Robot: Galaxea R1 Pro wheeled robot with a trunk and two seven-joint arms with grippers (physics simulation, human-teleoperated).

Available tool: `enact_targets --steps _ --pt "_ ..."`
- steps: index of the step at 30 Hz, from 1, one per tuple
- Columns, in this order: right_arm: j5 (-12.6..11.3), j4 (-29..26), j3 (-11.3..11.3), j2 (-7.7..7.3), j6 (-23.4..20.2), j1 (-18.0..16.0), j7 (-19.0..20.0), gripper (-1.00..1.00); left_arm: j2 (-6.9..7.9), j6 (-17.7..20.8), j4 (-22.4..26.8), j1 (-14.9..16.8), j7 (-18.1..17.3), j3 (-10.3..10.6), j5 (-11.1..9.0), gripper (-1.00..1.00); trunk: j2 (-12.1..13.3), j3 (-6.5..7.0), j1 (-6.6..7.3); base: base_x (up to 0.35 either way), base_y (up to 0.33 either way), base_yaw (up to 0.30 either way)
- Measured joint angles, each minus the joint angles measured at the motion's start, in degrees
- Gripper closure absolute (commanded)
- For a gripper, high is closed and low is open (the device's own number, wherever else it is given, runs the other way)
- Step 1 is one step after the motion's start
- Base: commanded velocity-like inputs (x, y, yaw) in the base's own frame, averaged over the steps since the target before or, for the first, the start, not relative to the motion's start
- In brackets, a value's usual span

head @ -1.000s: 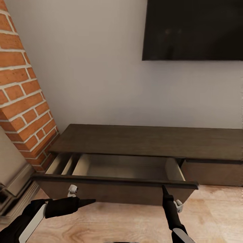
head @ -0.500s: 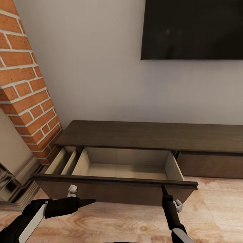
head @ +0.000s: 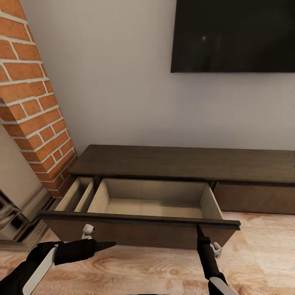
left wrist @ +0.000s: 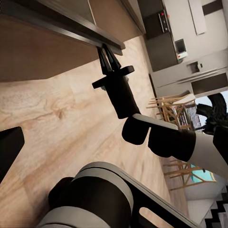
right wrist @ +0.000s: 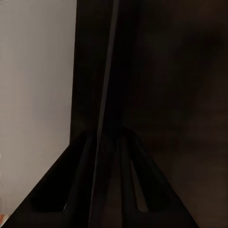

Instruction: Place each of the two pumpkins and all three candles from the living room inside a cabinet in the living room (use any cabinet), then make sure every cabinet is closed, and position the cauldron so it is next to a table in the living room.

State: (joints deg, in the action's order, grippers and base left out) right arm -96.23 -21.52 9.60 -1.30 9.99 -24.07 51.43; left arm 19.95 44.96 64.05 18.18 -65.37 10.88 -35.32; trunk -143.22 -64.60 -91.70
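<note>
Since 1 second ago the cabinet drawer slides further out, right hand pinching its front lip; left hand looks wide open. Next: fetch pumpkins.

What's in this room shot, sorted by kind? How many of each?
Long low dark-brown wooden cabinet: 1
Open drawer, pale wood inside: 1
Black wall-mounted TV screen: 1
Red brick column: 1
Black robot grippers: 2, left and right
Total: 6
</note>
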Motion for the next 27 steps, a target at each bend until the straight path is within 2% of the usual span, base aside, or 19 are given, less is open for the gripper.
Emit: enact_targets --steps 4,15,16,17,27 --pt "-0.83 0.29 -0.28 -0.02 -0.75 -0.56 -0.35 1.00 -0.06 -0.03 -0.01 0.01 0.00 0.01 -0.02 -1.00 0.01 0.00 -0.01 -0.106 0.023 0.000" --pt "-0.78 0.27 -0.36 -0.02 -0.69 -0.95 -1.14 1.00 0.02 0.00 -0.01 0.01 0.00 0.01 -0.06 -1.00 0.01 0.00 0.00 -0.018 0.002 0.000" --pt "-0.76 0.26 -0.36 -0.02 -0.67 -0.96 -1.17 -1.00 0.02 0.01 -0.01 0.01 0.00 0.01 -0.05 -1.00 0.01 0.00 0.00 -0.010 0.000 0.000" --pt "-1.23 0.15 -1.38 -0.06 -0.45 -0.01 0.22 -1.00 0.03 0.03 0.03 -0.03 0.01 -0.03 -0.06 -1.00 0.00 -0.01 0.01 -0.004 0.000 0.000" --pt "-1.29 0.14 -1.39 -0.05 -0.71 0.02 0.23 -1.00 -0.05 0.00 0.03 -0.02 0.01 -0.03 0.01 -1.00 0.00 -0.01 0.00 -0.024 0.000 0.000"
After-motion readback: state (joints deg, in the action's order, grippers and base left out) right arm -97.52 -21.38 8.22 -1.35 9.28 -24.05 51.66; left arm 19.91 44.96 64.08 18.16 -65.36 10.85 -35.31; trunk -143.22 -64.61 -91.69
